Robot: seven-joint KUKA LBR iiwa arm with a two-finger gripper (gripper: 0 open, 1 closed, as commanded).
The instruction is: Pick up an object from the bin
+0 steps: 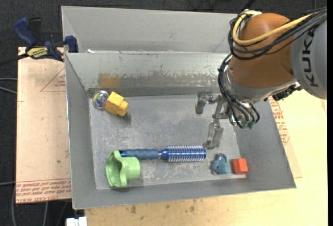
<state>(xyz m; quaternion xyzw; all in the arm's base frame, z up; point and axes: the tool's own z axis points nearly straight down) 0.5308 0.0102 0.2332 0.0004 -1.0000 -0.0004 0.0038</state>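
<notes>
The brush (174,154) lay flat on the floor of the bin (156,126), close to the near wall. You had its blue handle pointing left and its bristled head pointing right. The head was just below and a little left of the gripper (207,120) in the camera view. The lower finger (213,135) stood near the right tip of the bristles, but you could not tell whether it touched them. The other finger sat higher and further left, near the back wall. The two fingers were spread wide with nothing between them, so the gripper was released and held no thing. Bare metal lay under the gap.

At its left end the brush handle met a green cup (123,169), which lay on its side in the near left corner. To the right of the brush head, below the gripper, you had a small blue piece (219,164), and an orange block (239,166) sat just beside it. Well apart from all this, in the far left corner, a yellow block (116,103) sat just beside a clear ball (100,99). The arm's orange cover (260,58) hung over the bin's right side.
</notes>
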